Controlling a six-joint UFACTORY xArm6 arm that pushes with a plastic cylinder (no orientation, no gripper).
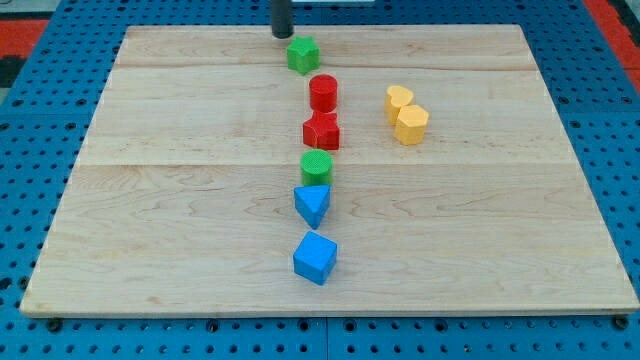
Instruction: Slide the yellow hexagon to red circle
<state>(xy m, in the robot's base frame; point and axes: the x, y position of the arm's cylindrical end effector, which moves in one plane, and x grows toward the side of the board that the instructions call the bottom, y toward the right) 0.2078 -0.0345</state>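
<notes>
My tip [282, 35], a bare rod with no jaws to part or close, rests at the board's top edge, just left of the green block [303, 54]. The red circle [323, 93] sits below and right of it; the yellow hexagon [411, 124] lies farther right and lower, touching a second yellow block [398, 100], so the tip must likely round the hexagon's right side to shove it leftward

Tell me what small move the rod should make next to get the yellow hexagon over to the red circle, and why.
Probably swing my tip around to the view's right of the yellow hexagon. It now sits at the view's top beside the green block, and the red circle lies to the hexagon's left, so a leftward push needs that side.
</notes>
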